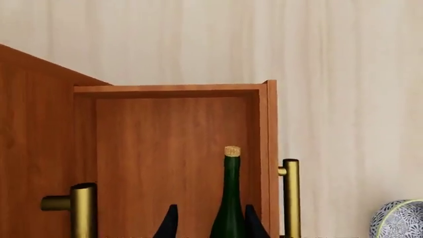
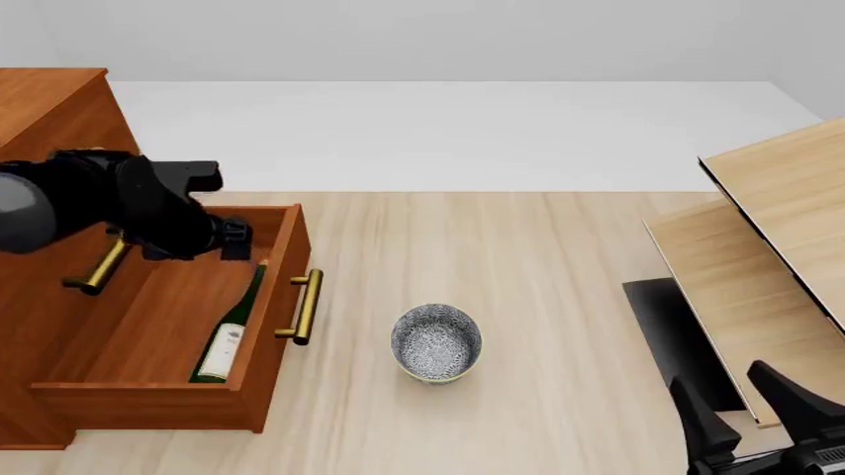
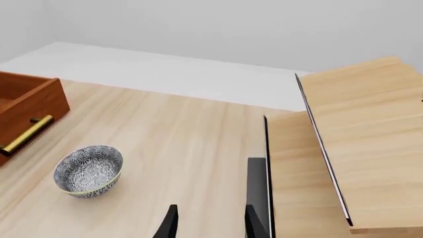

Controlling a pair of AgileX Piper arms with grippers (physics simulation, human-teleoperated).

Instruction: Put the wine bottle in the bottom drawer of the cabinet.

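The wine bottle [image 2: 232, 332] lies flat inside the pulled-out bottom drawer [image 2: 275, 297] of the cabinet [image 2: 53, 109], along the drawer's front wall with its cork end toward the far side. My left gripper [image 2: 240, 240] hovers over the bottle's neck end. In the left wrist view the bottle [image 1: 231, 198] shows between the spread fingertips of the left gripper [image 1: 211, 225], which is open. My right gripper [image 2: 746, 411] stays open at the near right of the table, holding nothing; in its own view the right gripper [image 3: 210, 223] has bare table and the dark mat under it.
A speckled grey bowl [image 2: 436, 342] stands on the table just right of the drawer's brass handle [image 2: 303, 307]. Pale slanted wood panels [image 2: 779, 247] and a dark mat [image 2: 667, 336] fill the right side. An upper drawer handle [image 2: 99, 265] sits under my left arm.
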